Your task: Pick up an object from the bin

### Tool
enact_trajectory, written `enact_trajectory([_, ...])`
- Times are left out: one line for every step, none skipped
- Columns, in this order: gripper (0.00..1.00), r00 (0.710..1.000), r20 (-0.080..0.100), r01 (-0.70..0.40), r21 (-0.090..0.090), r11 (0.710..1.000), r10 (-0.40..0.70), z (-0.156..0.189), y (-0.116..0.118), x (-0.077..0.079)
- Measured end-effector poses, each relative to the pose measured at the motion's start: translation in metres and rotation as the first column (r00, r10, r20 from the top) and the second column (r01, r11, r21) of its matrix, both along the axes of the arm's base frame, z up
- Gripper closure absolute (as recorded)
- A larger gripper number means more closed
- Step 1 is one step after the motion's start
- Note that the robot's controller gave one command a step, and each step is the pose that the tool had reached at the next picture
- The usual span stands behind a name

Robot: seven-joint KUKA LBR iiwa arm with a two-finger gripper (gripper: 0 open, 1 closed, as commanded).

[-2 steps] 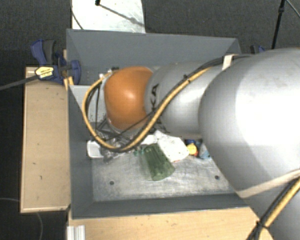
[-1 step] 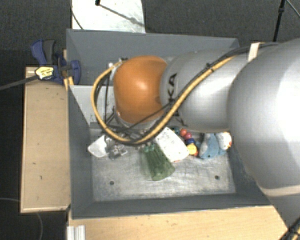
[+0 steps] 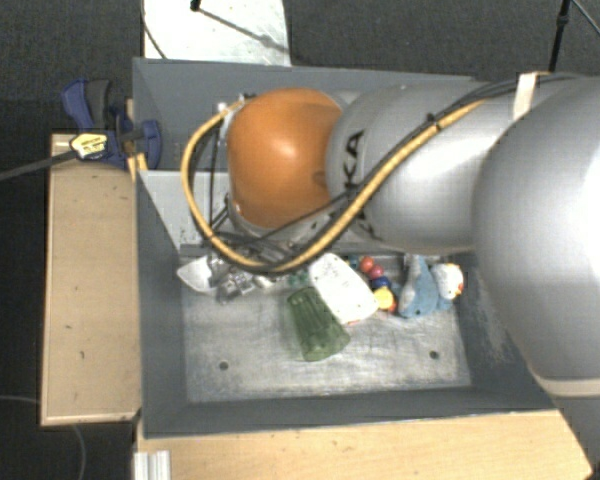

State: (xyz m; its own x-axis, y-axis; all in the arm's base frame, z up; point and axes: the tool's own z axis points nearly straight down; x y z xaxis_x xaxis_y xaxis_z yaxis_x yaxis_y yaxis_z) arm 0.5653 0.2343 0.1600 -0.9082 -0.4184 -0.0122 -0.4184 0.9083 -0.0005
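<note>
End effector [image 3: 235,280]: low at the bin's [image 3: 165,368] back-left, under the orange cover [image 3: 280,153]; open/closed, can't tell.
Nearest thing: white crumpled scrap [image 3: 194,273], just beside it, near the left wall.
Axis: scrap lies approx. left-right (no clear pointing end).
Risk: scrap looks thin and soft, so prob. slips out; the wall is close, so a scrape is poss.

the arm [image 3: 450,168] covers much of the heap [image 3: 380,290]; the gripper [image 3: 230,282] sits half hidden.

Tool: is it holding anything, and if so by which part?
Cannot be told; the tool sits beside a white thing, largely hidden under the orange cover.
</note>
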Motion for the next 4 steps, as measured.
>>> enact_trajectory([1.0,1.0,-0.014,-0.004,-0.006,1.0,0.004,0.016,0.0,0.005])
enact_trajectory([1.0,1.0,-0.002,-0.008,0.0,1.0,0.008,0.018,0.002,-0.014])
enact_trajectory([1.0,1.0,-0.012,-0.006,-0.004,1.0,0.006,0.034,0.005,-0.005])
enact_trajectory([1.0,1.0,-0.007,-0.019,-0.003,1.0,0.019,0.045,0.009,-0.016])
